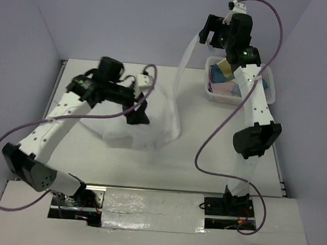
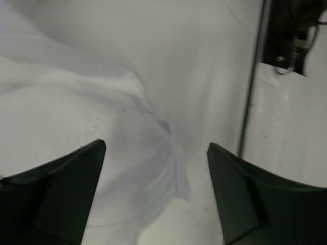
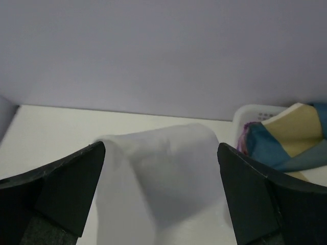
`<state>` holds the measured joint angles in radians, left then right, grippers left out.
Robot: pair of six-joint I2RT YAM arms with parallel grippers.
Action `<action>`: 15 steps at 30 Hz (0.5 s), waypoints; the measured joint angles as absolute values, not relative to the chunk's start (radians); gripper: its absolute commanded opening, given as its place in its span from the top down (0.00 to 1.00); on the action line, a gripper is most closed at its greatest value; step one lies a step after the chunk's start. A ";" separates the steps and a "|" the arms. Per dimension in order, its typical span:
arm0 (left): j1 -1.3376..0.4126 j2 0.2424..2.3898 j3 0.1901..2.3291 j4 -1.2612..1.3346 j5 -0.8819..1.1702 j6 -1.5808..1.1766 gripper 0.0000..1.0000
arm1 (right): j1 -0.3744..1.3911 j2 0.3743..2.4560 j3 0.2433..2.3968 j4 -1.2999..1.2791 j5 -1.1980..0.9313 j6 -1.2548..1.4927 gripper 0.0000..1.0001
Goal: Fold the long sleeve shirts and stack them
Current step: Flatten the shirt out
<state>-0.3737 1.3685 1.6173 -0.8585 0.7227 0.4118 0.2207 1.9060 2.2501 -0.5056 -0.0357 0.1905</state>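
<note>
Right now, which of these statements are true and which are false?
1. The basket holds coloured cloth. True.
2. The shirt is black. False: it is white.
3. The left gripper is over the basket. False: it is over the shirt.
4. The right gripper is open. True.

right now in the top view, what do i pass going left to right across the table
left arm's elbow → long sleeve shirt → right gripper → white basket. The left gripper hangs over the shirt, so it is left out.
</note>
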 measured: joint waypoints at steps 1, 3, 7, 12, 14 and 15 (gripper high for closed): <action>-0.426 1.396 1.590 -0.869 0.723 0.424 0.01 | 0.211 1.958 2.300 -0.529 -0.036 0.195 0.00; -0.535 1.458 1.548 -0.907 0.708 0.451 0.01 | 0.198 2.030 2.350 -0.570 -0.038 0.200 0.00; -0.608 1.486 1.555 -0.973 0.680 0.478 0.01 | 0.203 1.989 2.234 -0.616 -0.043 0.204 0.00; -0.300 1.460 1.640 -0.857 0.623 0.351 0.04 | 0.245 1.717 1.800 -0.561 -0.034 0.206 0.00; -0.094 1.464 1.622 -0.781 0.581 0.281 0.06 | 0.276 1.602 1.654 -0.547 -0.032 0.224 0.04; -0.007 1.472 1.607 -0.759 0.552 0.257 0.05 | 0.289 1.544 1.578 -0.531 -0.037 0.239 0.06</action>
<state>-0.0071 1.4719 1.6073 -0.7589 0.5522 0.2565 0.2890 1.5444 1.5776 -0.5308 -0.0372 0.2394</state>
